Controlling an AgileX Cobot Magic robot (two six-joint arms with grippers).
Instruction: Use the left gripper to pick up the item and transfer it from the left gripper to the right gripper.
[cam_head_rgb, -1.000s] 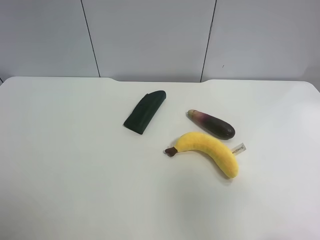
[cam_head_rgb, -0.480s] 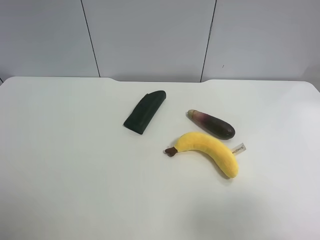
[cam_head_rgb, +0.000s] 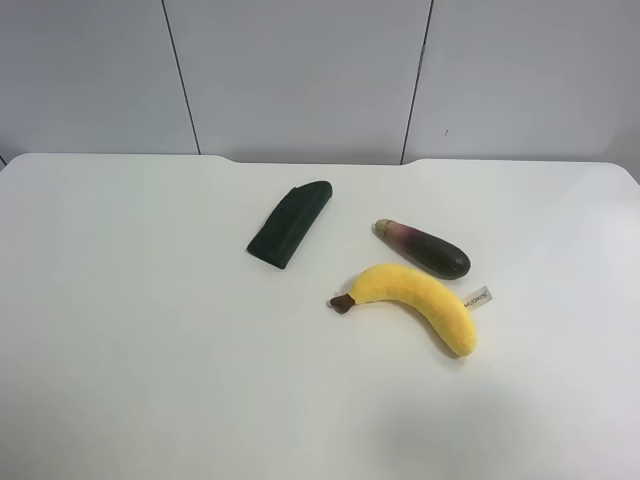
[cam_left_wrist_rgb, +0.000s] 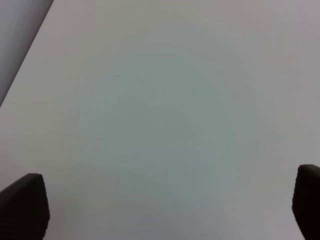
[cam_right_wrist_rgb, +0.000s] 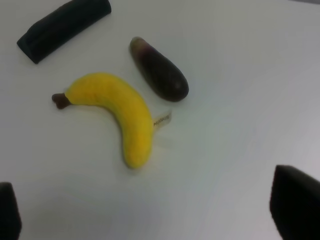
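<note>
On the white table (cam_head_rgb: 150, 330): plush banana (cam_head_rgb: 415, 300) centre-right, eggplant (cam_head_rgb: 425, 248) at its 12 o'clock, cucumber (cam_head_rgb: 290, 224) at 10.

Table (cam_head_rgb: 130, 330): plain white, no pattern, faintly grey-green in both wrist views; wall panels (cam_head_rgb: 300, 75) behind it pale grey, split by thin dark seams.

Banana (cam_head_rgb: 420, 300): bright yellow plush, even in tone; stem tip (cam_head_rgb: 342, 303) dark brown; tag (cam_head_rgb: 478, 297) white with small dark lettering, too small to read.

Eggplant (cam_head_rgb: 425, 248): dark purple, near black at the rounded end, fading to pale pinkish-mauve towards the other; that end tan-brown.

Cucumber (cam_head_rgb: 289, 224): very dark green, almost black, no markings visible.

Right gripper (cam_right_wrist_rgb: 150, 212): fingertips black at the frame edges; left gripper (cam_left_wrist_rgb: 165, 205): fingertips likewise black, blurred.
</note>
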